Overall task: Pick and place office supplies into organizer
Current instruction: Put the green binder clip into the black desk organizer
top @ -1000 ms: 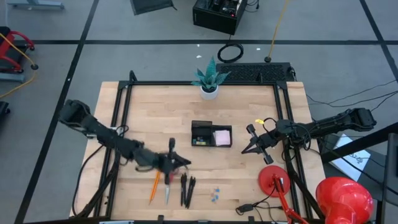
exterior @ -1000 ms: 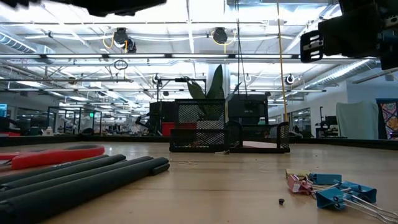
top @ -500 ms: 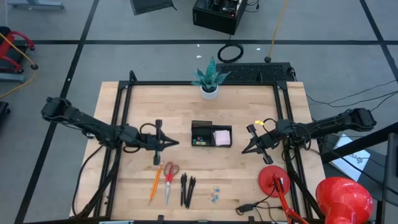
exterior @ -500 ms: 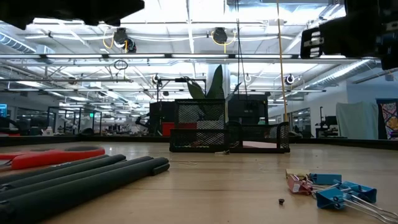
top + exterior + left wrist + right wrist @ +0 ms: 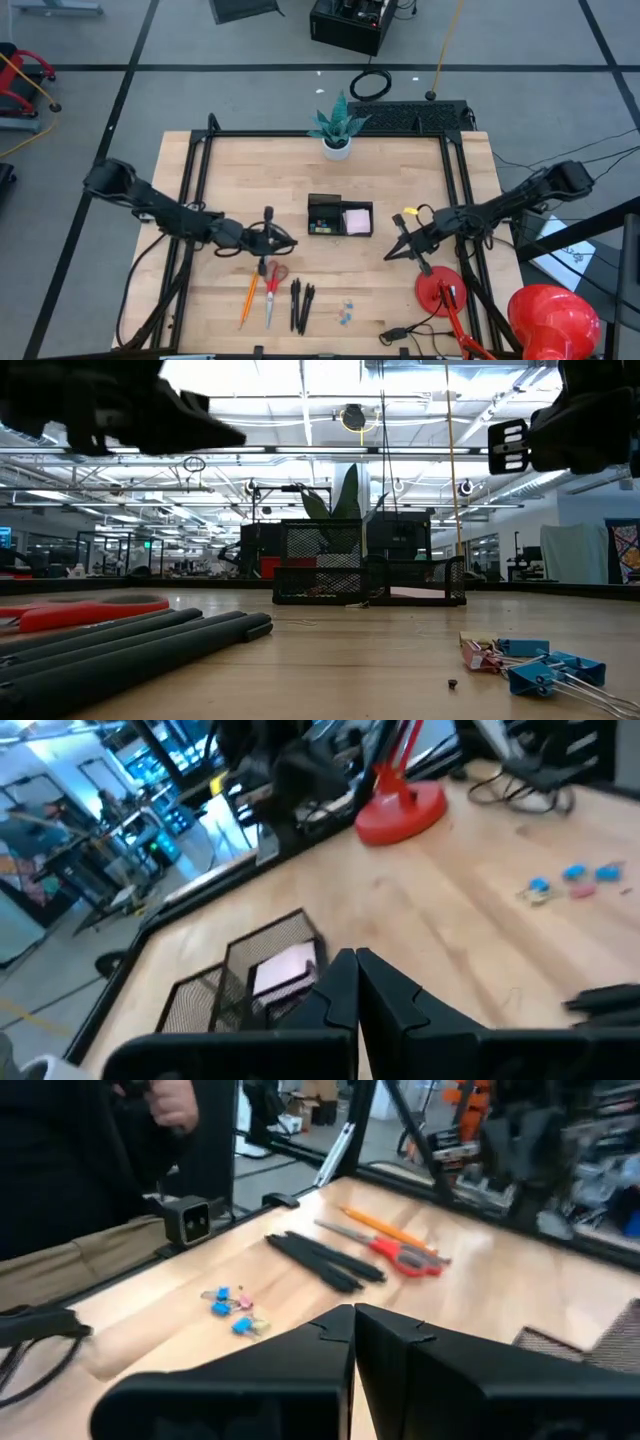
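High view: left gripper (image 5: 291, 242) above scissors (image 5: 271, 287), right gripper (image 5: 390, 254) beside organizer (image 5: 339, 215); both jaws clenched, empty.

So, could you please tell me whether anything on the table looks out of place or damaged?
Nothing stands out. The orange pencil, red-handled scissors and black pens lie in a row, small blue clips beside them, black mesh organizer upright.

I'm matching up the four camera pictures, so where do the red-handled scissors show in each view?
High view: red-handled scissors lie near the table's front edge, between the orange pencil and the black pens.
Low view: at far left, red handles behind the pens.
Left wrist view: not in it.
Right wrist view: scissors beside the pencil.
Shared landmark: the pens.
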{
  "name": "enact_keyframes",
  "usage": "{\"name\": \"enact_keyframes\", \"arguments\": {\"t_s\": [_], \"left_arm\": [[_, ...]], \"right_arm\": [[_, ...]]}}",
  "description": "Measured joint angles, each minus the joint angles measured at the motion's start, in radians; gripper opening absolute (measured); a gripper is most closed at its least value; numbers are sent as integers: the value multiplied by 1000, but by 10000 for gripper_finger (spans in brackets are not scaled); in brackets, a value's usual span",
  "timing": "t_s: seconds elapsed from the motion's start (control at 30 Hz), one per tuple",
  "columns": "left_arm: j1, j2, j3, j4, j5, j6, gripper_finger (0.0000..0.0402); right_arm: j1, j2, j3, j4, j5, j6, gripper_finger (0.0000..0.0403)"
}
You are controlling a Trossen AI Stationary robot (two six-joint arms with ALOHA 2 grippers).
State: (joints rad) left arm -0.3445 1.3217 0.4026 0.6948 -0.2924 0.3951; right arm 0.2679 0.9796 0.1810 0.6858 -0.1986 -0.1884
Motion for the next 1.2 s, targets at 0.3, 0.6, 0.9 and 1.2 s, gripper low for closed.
{"name": "enact_keyframes", "arguments": {"t_s": [0.3,0.6,0.9,1.2], "left_arm": [[102,38,0,-21,3,-11,9],[176,-86,1,-92,-25,-17,25],[177,-92,1,-158,-28,-49,35],[177,-92,1,-161,-28,-51,37]], "right_arm": [[69,264,244,-241,94,42,4],[134,450,413,-330,90,106,39],[176,606,541,-309,95,204,108],[239,706,647,-372,10,319,151]]}}
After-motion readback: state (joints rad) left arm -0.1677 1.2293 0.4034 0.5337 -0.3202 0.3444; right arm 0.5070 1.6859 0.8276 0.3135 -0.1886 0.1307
